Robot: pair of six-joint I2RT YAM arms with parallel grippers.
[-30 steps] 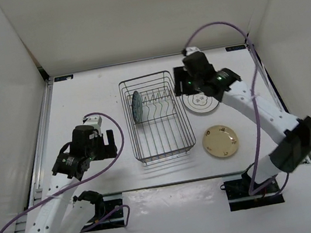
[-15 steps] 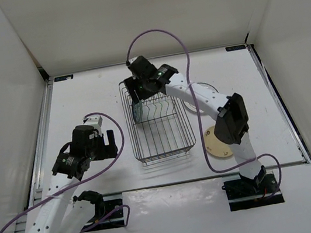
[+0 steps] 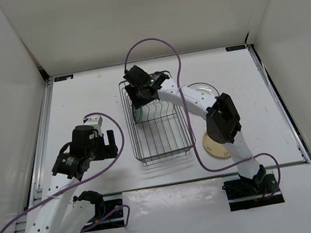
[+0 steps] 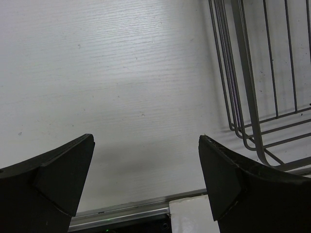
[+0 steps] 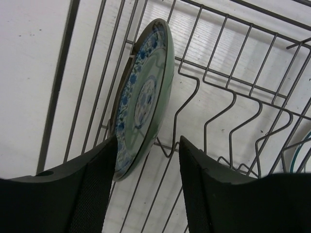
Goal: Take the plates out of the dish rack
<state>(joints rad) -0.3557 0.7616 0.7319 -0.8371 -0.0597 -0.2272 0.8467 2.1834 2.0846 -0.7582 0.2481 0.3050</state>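
Step in hand: taking hold of the last plate in the rack.
Blue-teal plate [image 5: 143, 94]: it stands on edge between the wire tines at the far left end of the dish rack [image 3: 162, 157], leaning a little against the wires.
Other plates: the white plate [image 3: 203, 87] and the cream plate [image 3: 213, 150] lie flat on the table [image 3: 81, 98] to the right of the rack, both partly hidden by the right arm.
Right fingers [image 5: 97, 184]: spread apart, one on each face of the blue-teal plate, straddling the part of its rim nearest the wrist. They are not clamped on it. Whether the left one already touches the patterned face, I cannot tell.
Left fingers [image 4: 58, 170]: spread apart with nothing between them, over bare table just beside a corner of the rack.
Likely feel: stiff and glazed, so probably slick under the pads. It looks light enough for one arm and would likely chip or break if dropped or knocked on the wire.
Where to hold: across the thickness at the free rim, with the pads well past the lip onto the flatter faces, clear of the tines.
Main risk: a shallow pinch on the sloped rim may squeeze the plate out, and a skewed lift may catch the rim on a tine, so it probably needs drawing out along its own slot.
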